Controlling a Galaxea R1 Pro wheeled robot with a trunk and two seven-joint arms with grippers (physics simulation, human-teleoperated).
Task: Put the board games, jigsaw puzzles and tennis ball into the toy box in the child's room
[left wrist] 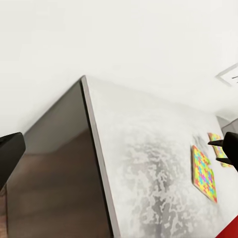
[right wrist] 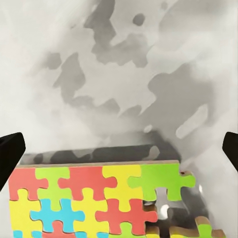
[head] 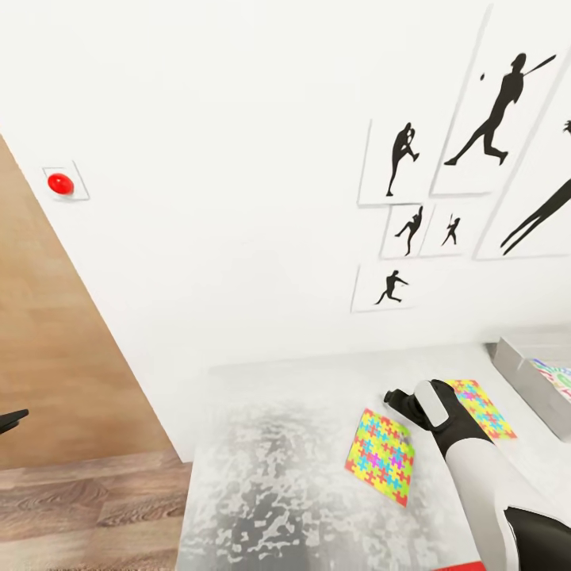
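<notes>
head view: the right tool (head: 396, 400) hangs over the surface (head: 270, 476), just above the far edge of the nearer jigsaw puzzle (head: 381, 455). the second puzzle (head: 484, 408) lies just behind the arm, towards the toy box (head: 523, 373) at the right edge, which already holds a game box with a white cover (head: 555, 374). the step in hand looks like picking up the nearer puzzle; the board is thin and flat, so the next move probably calls for getting a finger under an edge before lifting it over to the box. the wall is white, with black sports silhouette prints (head: 492, 111) and a red button (head: 60, 184); a wood plank floor (head: 79, 492) lies to the left.

left wrist view: the left tool is well off to the side, with a dark fingertip (left wrist: 10, 153) at each side edge of the frame; it is spread wide. the surface's pale mottled top, its dark side panel (left wrist: 54, 168) and both puzzles are in sight.

right wrist view: the right tool's fingers (right wrist: 10, 153) are spread wide, holding nothing, with the puzzle's edge between them and below.
</notes>
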